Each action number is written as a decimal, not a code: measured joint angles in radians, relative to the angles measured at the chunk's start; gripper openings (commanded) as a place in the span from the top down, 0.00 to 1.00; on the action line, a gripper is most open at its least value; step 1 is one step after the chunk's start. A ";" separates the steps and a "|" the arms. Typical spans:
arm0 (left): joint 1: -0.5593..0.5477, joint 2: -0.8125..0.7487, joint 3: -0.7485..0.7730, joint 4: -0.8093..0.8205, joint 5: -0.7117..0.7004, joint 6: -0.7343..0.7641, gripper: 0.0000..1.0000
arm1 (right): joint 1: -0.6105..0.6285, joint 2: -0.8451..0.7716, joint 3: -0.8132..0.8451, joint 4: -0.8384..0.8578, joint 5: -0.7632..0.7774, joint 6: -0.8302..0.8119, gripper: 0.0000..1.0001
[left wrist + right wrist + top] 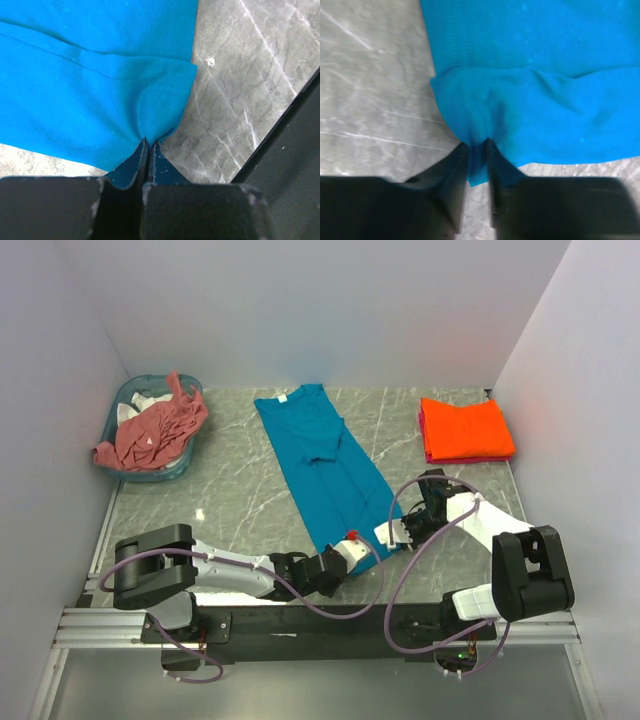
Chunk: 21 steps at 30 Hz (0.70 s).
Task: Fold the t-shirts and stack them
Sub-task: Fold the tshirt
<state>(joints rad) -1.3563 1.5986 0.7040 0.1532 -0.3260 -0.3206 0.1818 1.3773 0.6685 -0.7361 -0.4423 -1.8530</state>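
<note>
The right end effector (476, 155) grips a folded corner of the teal-blue t-shirt (540, 100) between its two dark fingers (449, 180), and the cloth bunches into soft creases just above them. The shirt fills the upper right, a stitched hem running along its left edge. Grey veined worktop (370, 100) shows at left.

The teal shirt (90, 90) ran off the top and left edges of the left wrist view, its hem corner hidden between the left hand's (149, 150) closed fingers. The right wrist view was blurred, and the hem there vanished between the right hand's (476, 150) fingers. Beneath the orange shirt (465, 427), another cloth (470, 458) showed only a reddish edge.
</note>
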 measured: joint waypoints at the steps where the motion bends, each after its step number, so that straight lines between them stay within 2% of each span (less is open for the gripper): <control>1: 0.000 -0.003 -0.003 0.004 0.000 0.000 1.00 | 0.000 0.003 0.002 0.009 0.003 0.003 1.00; 10: 0.000 -0.006 -0.018 0.027 0.071 0.003 1.00 | 0.002 -0.031 -0.023 0.039 0.018 -0.005 1.00; 15: -0.001 -0.030 -0.031 0.031 0.176 0.000 1.00 | 0.002 -0.111 -0.029 -0.106 0.030 -0.017 1.00; 21: -0.048 -0.105 -0.039 0.020 0.277 -0.030 1.00 | 0.002 -0.337 -0.061 -0.307 0.011 -0.034 1.00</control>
<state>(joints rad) -1.4044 1.4937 0.6655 0.1734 -0.0490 -0.3504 0.1837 1.0405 0.6071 -1.0428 -0.4316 -1.8874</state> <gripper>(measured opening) 0.017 0.022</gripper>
